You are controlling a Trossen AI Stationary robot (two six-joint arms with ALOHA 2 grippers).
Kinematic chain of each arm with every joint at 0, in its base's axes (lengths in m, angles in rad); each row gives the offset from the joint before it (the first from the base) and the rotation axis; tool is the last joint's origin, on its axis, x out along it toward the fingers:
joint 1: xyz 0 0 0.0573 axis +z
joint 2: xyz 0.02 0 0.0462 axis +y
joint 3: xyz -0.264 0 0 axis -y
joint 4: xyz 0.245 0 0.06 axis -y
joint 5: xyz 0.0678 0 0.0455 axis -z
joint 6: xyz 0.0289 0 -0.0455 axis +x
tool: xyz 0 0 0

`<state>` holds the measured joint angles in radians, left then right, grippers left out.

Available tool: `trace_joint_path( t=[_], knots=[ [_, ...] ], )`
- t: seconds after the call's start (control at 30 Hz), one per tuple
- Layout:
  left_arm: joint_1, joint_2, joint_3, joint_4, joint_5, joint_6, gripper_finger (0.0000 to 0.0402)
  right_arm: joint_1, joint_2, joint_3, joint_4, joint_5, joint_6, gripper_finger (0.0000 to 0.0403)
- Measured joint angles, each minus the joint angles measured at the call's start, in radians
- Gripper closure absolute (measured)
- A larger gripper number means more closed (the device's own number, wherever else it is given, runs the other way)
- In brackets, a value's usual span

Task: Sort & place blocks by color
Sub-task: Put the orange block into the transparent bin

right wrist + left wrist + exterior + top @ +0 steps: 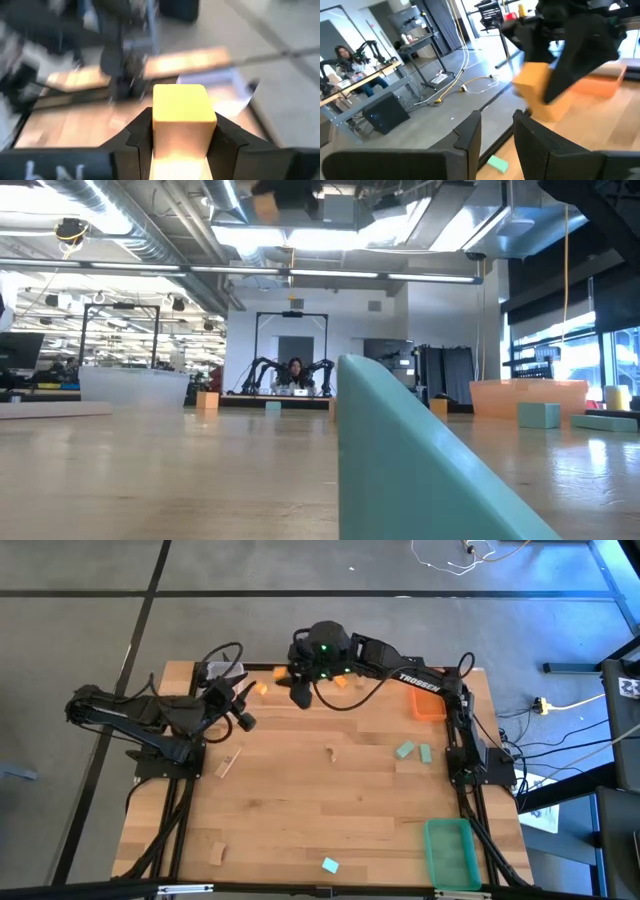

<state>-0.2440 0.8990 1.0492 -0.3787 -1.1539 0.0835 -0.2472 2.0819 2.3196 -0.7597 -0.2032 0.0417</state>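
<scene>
Right gripper (177, 142) at table's (330, 800) far edge, fingers clamped on orange block (180, 111). Left gripper (497, 132) far left, fingers apart, holding nothing.

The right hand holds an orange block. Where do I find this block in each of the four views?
High view: orange block at the far table edge, near centre, beside the right hand.
Low view: top edge, left of centre, probably it.
Left wrist view: right of centre, in the dark hand.
Right wrist view: centre, between the fingers.
Shared landmark: orange bin, in all but the right wrist view.
</scene>
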Motion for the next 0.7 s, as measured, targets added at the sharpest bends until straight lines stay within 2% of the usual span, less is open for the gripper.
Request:
trace_joint_path(
  t=[0.13,0.37,0.5,0.7],
  knots=[
    [-0.008,-0.021,0.0,-0.098,0.068,-0.029,0.03,-0.002,0.003,0.0,-0.216,-0.029,0.004,0.0272],
    [-0.007,-0.031,0.001,-0.289,0.181,-0.207,0.03,-0.003,0.024,0.0,-0.52,-0.014,0.085,0.0272],
    [-0.007,-0.028,0.001,-0.352,0.224,-0.285,0.03,0.007,0.086,0.0,-0.535,-0.004,0.111,0.0272],
    [-0.008,-0.03,0.001,-0.373,0.28,-0.291,0.03,0.045,0.221,0.0,-0.49,-0.012,0.11,0.0272]
  ],
)
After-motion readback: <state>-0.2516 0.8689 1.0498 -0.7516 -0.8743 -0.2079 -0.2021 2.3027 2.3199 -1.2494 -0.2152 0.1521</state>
